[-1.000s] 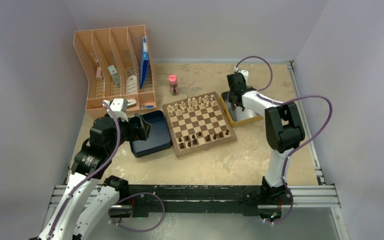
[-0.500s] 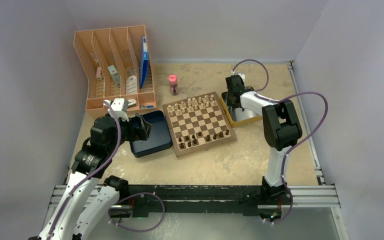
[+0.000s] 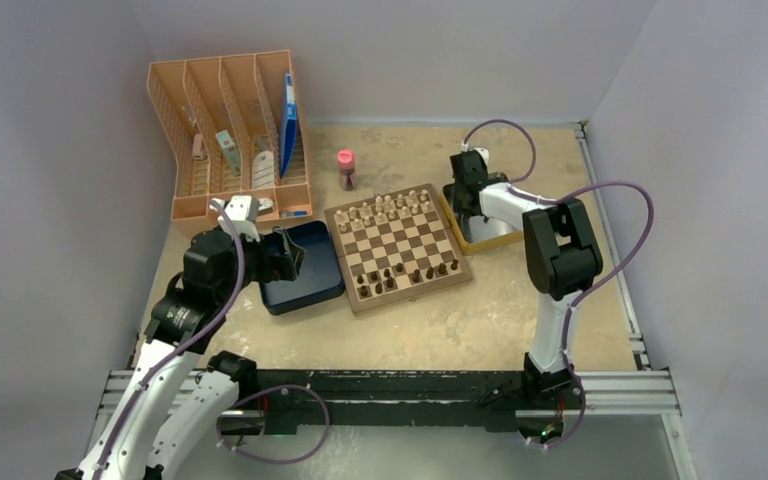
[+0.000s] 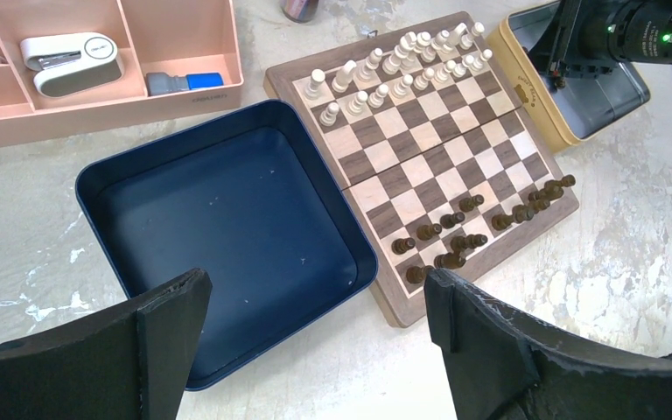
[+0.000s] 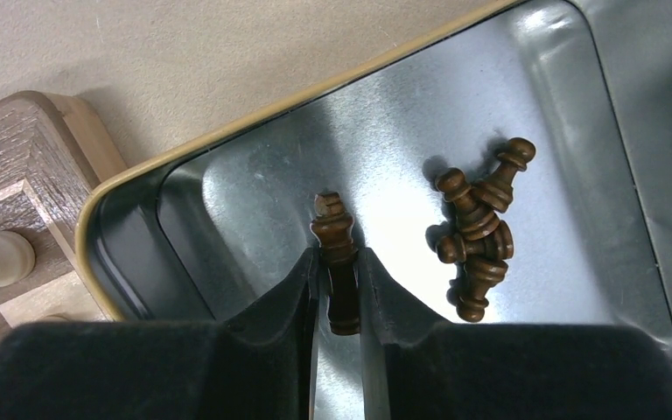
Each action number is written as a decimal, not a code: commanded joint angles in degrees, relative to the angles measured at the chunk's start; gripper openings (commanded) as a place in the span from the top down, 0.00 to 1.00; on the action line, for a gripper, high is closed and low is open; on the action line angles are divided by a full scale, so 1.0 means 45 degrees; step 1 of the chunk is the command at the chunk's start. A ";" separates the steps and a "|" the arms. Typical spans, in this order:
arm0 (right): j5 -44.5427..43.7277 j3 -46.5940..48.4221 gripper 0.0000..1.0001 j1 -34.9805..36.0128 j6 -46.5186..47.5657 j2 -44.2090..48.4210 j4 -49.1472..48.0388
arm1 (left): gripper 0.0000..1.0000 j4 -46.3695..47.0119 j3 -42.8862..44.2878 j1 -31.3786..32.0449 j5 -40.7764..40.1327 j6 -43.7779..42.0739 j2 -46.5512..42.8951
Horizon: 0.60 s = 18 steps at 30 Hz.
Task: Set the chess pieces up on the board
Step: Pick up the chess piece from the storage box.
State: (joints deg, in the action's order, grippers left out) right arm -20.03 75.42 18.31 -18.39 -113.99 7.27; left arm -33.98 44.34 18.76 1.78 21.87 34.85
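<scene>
The board [image 3: 397,247] lies mid-table, with cream pieces on its far rows and several dark brown chess pieces [image 3: 406,276] on its near rows; it also shows in the left wrist view [image 4: 424,157]. My right gripper [image 5: 339,262] is shut on a dark brown chess piece [image 5: 337,249] inside the yellow-rimmed tin [image 5: 560,114], where a small pile of dark pieces [image 5: 477,232] lies. In the top view the right gripper [image 3: 465,192] is over that tin [image 3: 490,240]. My left gripper [image 4: 315,293] is open and empty above the dark blue box [image 4: 219,227].
A peach desk organiser [image 3: 230,130] stands at the back left, holding a stapler [image 4: 68,61]. A small pink-capped bottle [image 3: 345,168] stands behind the board. The dark blue box [image 3: 300,267] touches the board's left side.
My right gripper has moved slightly down into the tin. The left arm has hardly moved.
</scene>
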 commanded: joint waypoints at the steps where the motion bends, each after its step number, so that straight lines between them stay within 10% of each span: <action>1: -0.0619 0.0483 0.83 -0.0015 -0.0057 0.1141 0.0220 | 0.08 0.0451 0.0161 -0.0088 0.0248 -0.0113 0.0157; 18: -0.0489 -0.1631 0.85 0.3104 0.0861 0.6454 -0.2822 | 0.23 0.0080 0.3104 -0.0088 0.3933 0.1544 0.1652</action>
State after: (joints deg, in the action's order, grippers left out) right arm -23.35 73.28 28.36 -17.47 -91.98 4.27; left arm -35.31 51.24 18.76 11.35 24.84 39.48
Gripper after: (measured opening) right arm 0.208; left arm 0.791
